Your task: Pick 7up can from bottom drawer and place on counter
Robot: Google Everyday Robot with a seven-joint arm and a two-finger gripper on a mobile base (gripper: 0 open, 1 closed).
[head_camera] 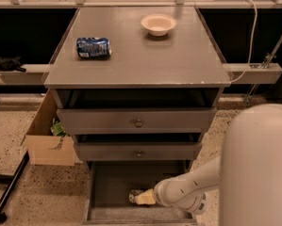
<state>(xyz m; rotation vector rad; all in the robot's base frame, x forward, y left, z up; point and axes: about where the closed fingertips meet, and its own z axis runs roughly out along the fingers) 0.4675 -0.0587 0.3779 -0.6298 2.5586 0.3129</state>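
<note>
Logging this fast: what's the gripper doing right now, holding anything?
Gripper: in the drawer, at the can; open or closed cannot be told.

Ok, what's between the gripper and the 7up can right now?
Nothing. In the camera view the gripper sits low in the open drawer, right up against the 7up can; no gap or other object shows between them.
</note>
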